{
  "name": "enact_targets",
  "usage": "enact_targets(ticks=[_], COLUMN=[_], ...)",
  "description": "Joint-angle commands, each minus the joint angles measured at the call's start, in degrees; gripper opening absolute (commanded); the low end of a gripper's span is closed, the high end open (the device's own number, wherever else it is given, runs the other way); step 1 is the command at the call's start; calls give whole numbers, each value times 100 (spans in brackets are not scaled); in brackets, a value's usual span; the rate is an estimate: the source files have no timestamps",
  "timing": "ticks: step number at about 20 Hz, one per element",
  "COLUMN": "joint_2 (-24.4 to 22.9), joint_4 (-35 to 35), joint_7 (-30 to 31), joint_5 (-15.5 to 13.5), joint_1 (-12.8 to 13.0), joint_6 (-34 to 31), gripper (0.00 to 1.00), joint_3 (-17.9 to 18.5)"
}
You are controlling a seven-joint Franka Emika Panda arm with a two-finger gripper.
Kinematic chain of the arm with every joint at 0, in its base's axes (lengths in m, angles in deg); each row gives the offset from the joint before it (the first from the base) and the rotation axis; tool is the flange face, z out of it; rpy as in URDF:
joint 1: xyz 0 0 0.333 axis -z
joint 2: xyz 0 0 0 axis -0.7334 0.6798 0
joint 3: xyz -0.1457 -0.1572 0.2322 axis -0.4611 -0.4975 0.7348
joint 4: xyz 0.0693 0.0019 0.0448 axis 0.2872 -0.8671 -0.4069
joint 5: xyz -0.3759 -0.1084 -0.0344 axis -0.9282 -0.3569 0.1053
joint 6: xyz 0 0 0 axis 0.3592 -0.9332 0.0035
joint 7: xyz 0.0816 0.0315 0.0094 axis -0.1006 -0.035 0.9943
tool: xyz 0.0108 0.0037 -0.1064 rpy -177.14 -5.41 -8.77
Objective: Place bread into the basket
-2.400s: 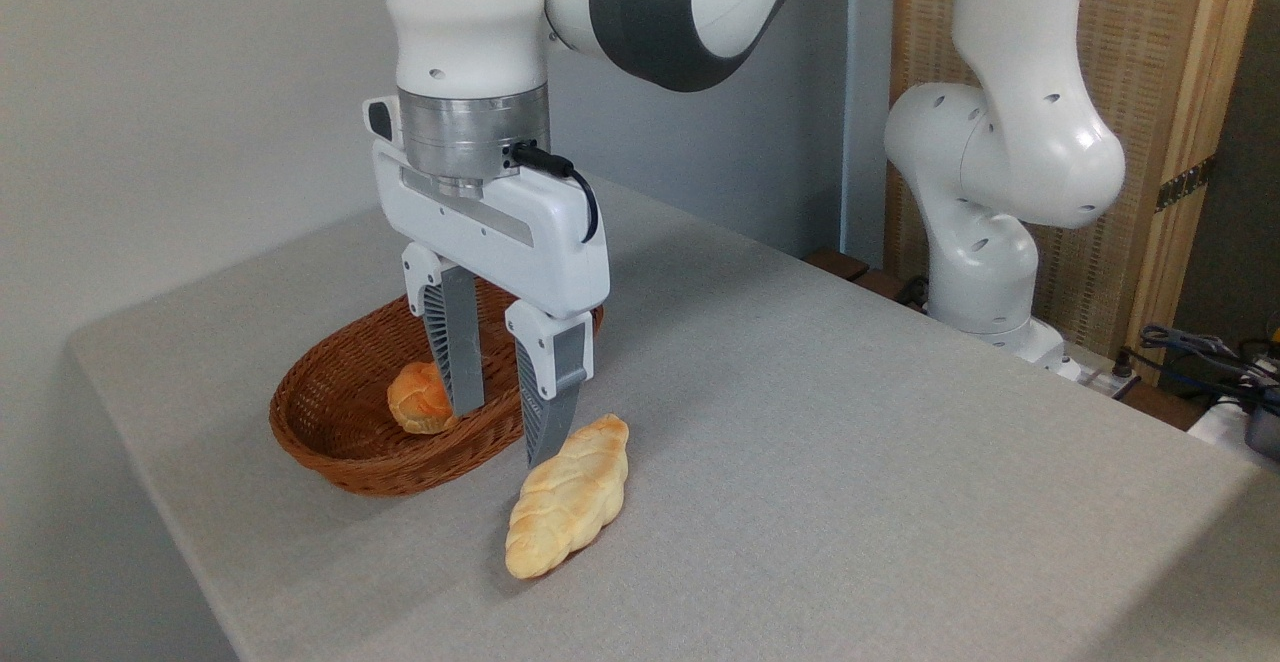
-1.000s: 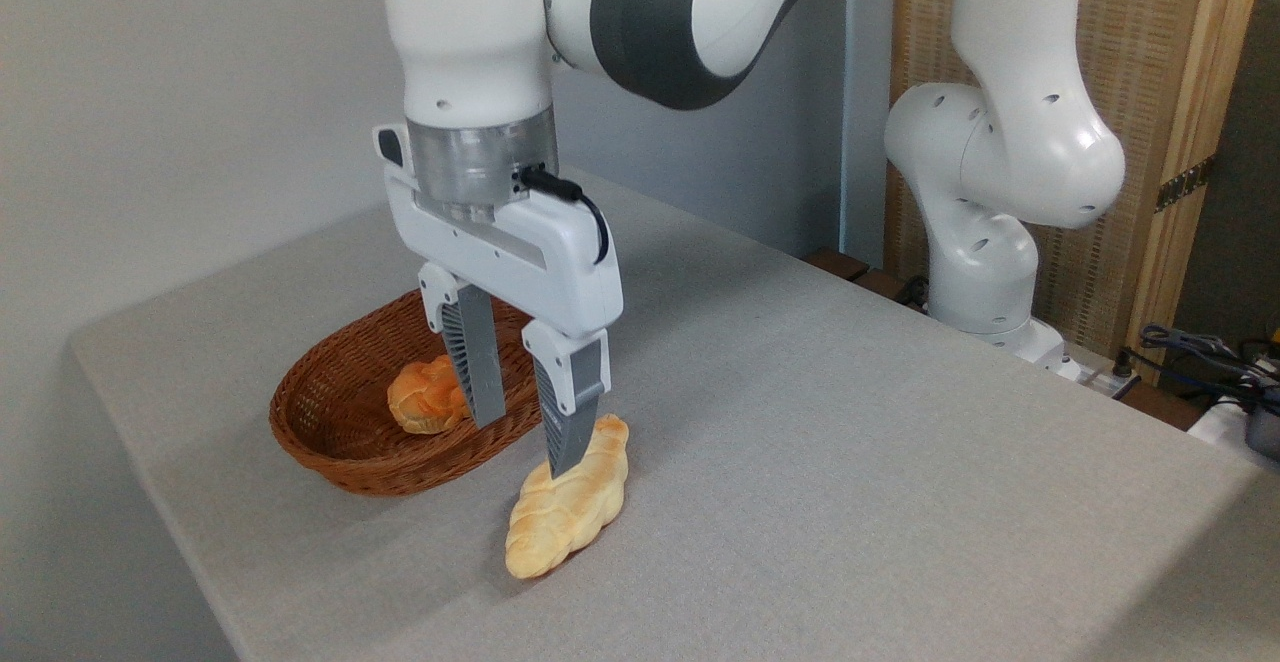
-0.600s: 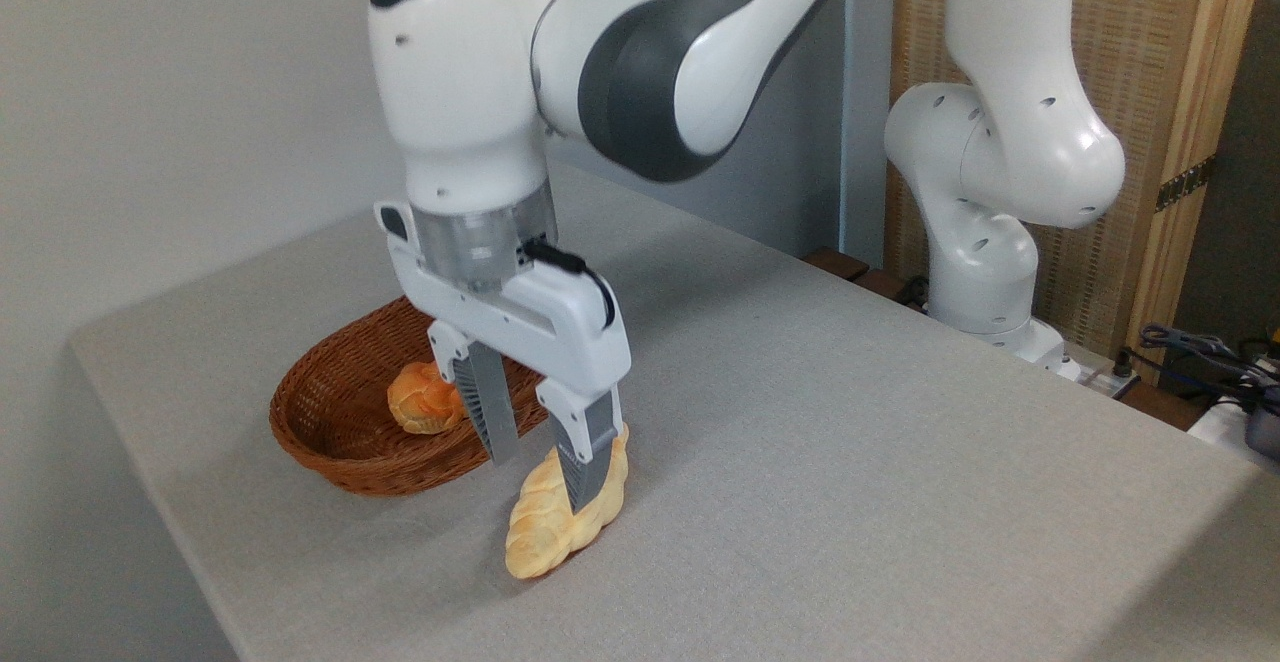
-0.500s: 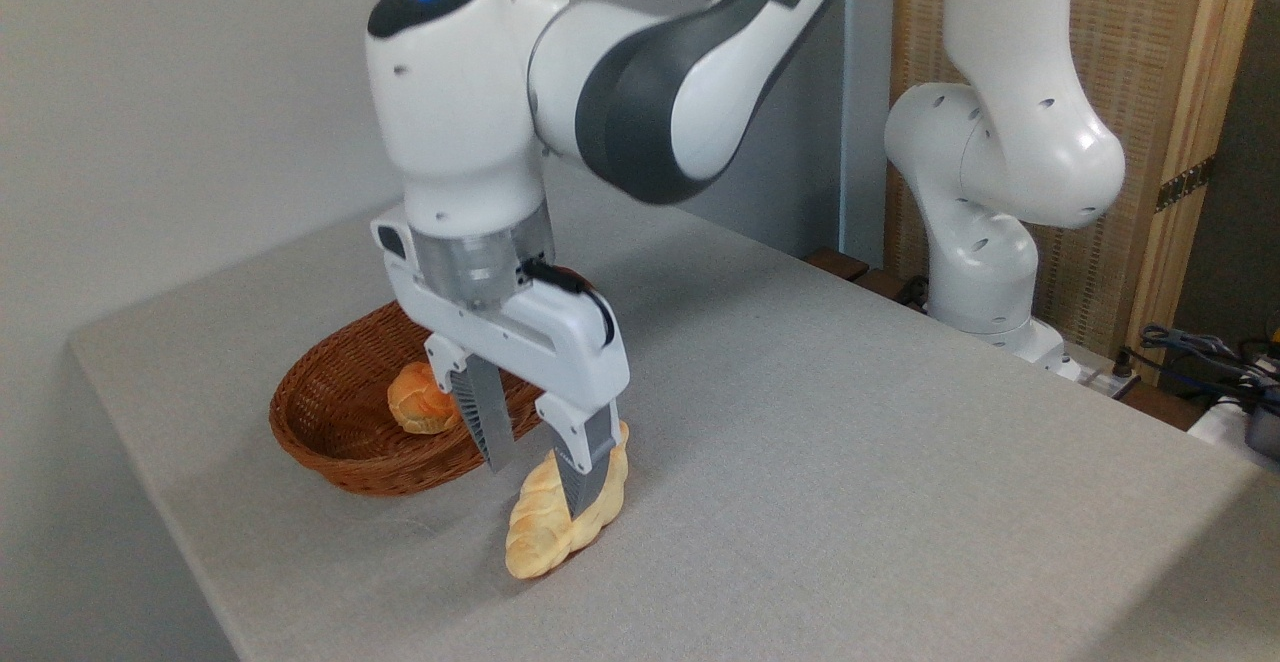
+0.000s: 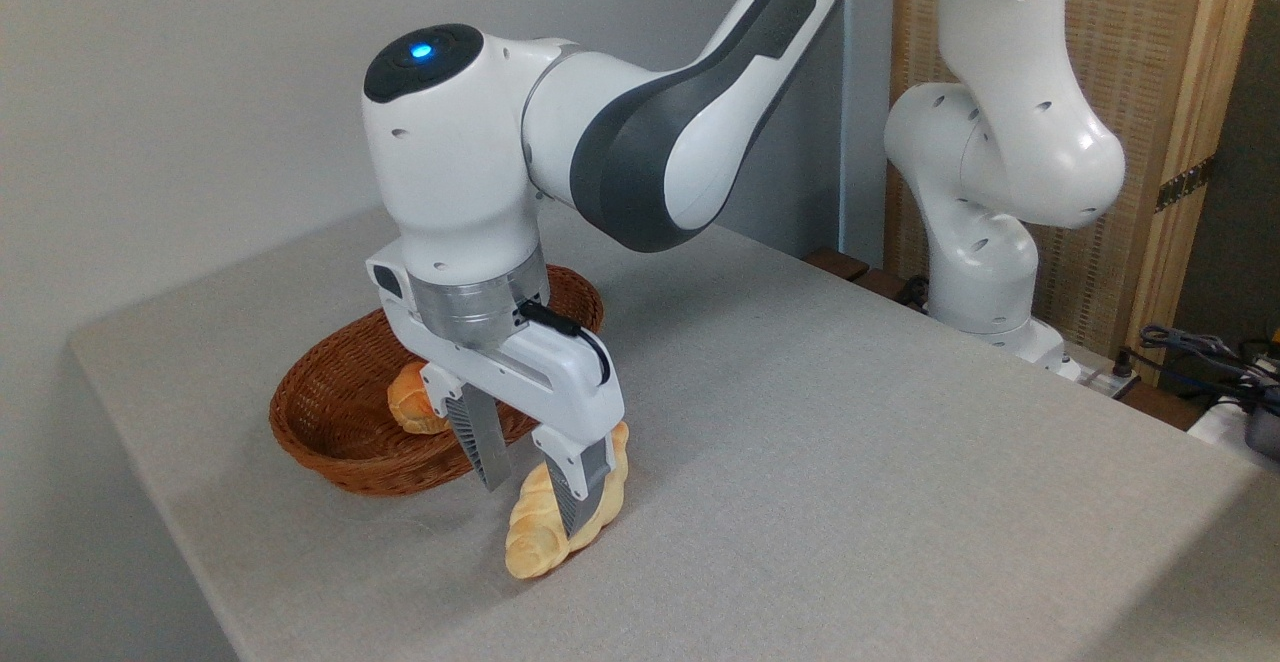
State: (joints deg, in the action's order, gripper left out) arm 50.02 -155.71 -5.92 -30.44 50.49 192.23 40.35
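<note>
A: Where is the bread (image 5: 553,530) being found at this point?

B: It is lying on the grey desk (image 5: 850,462), just beside the near rim of the basket (image 5: 330,442), outside it. A small round roll (image 5: 408,400) is sitting inside the basket already.

A: And the hand (image 5: 530,497)?

B: It is being held spread, with the fingers (image 5: 482,442) straddling the loaf about mid-length; one finger is standing on the basket side, the other in front of the loaf. Nothing is being gripped yet, as far as can be judged.

A: Handling?

B: The loaf is being judged light, probably soft-crusted and a little yielding. The braided ridges are expected to give purchase. The thick middle is being favoured for the grip, since the tapered ends are likely to pivot or slip out. Only moderate squeeze is being advised.
</note>
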Motion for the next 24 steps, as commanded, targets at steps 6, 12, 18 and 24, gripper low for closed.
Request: enact_targets(ticks=[6, 12, 18, 24], joint_2=[165, 192, 192, 183], joint_4=[24, 16, 15, 24], joint_7=[11, -24, -50, -173], joint_5=[-15, 37, 134, 134], joint_1=[64, 73, 73, 73], joint_6=[39, -5, -5, -14], gripper=[100, 100, 53, 43], joint_3=[73, 73, 64, 64])
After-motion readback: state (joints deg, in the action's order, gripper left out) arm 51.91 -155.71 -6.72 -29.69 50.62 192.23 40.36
